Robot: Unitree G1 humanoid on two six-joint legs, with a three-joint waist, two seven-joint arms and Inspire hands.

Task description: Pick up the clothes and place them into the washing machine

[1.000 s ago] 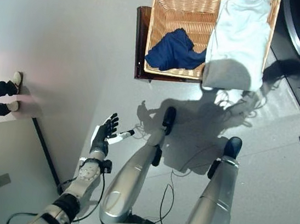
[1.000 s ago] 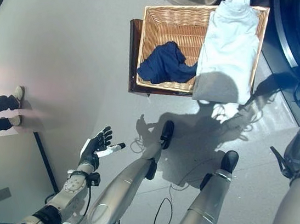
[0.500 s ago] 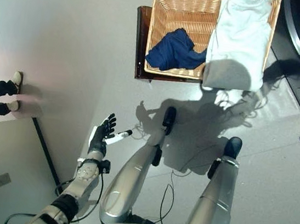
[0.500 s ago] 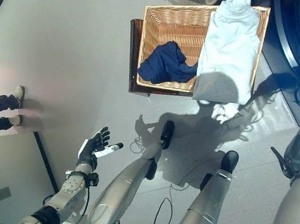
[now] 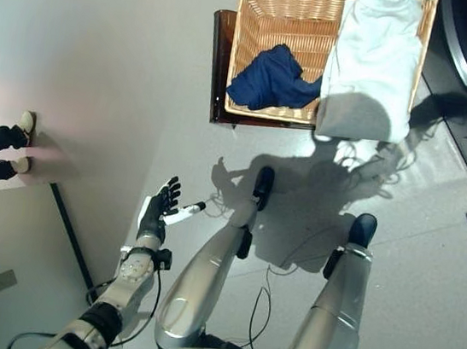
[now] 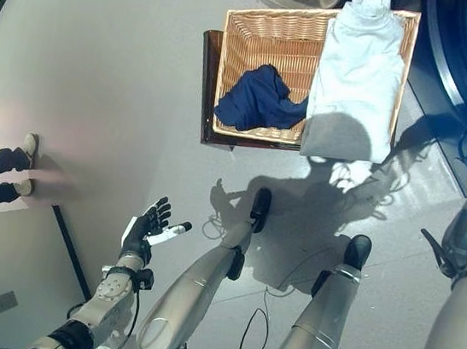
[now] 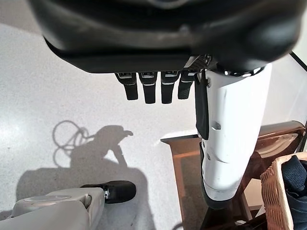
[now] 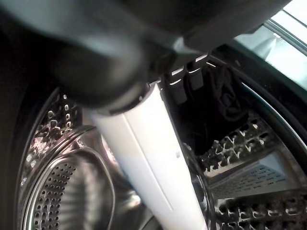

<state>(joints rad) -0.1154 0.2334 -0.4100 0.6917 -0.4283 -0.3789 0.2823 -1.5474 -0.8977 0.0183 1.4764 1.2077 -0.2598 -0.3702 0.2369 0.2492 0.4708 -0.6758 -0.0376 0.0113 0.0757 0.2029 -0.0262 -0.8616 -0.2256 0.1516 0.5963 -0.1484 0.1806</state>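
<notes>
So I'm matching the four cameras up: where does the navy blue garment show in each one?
Left eye view: navy blue garment in the wicker basket, beside the white garment.
Right eye view: same place.
Left wrist view: a sliver at the edge.
Right wrist view: not in it.
Shared landmark: the basket.

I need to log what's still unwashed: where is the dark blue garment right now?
The dark blue garment lies crumpled inside the wicker basket on the dark brown stand ahead of the robot, in its left half, touching the white garment draped over the basket's right side.
</notes>
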